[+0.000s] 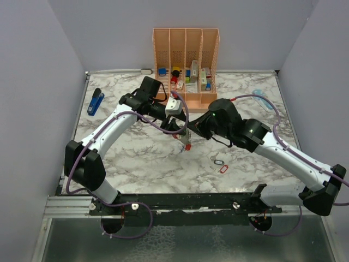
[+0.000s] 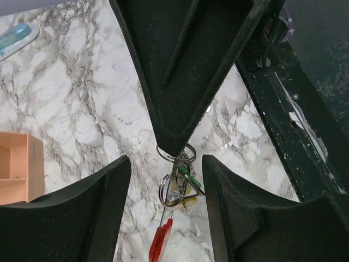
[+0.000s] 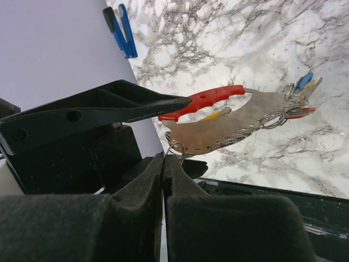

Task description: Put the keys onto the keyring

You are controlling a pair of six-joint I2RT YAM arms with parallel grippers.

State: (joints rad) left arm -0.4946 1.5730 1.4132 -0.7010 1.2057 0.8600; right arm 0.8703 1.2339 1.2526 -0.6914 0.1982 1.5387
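Two grippers meet just in front of the orange rack (image 1: 185, 41), above the marble table (image 1: 136, 158). The right gripper (image 3: 163, 158) has its black padded fingers pressed together on a small wire ring (image 2: 173, 154). Everything else dangles from that ring. The left gripper (image 2: 166, 161) is spread, with one pad on each side of the hanging bunch, and neither pad appears to touch it.

Below the pinch hang linked steel rings, then the keyring (image 3: 210, 101), a red plastic arc backed by a flat, dull grey metal side. The keys (image 3: 302, 82) cluster at its far end, thin silver blades with blue, yellow and red heads. I cannot tell whether the lowest red tip rests on the marble.

The bunch looks light, and each piece is rigid. The joints between pieces are loose, though, so it will likely swing and twist at a nudge. The bare wire and polished blades look slippery and too thin for foam pads. The broad grey side or the thick red arc offers the left gripper a surer hold. Each key is best taken by its plastic head.

Farther from the rack, a red oval loop (image 1: 222, 170) lies on the marble.
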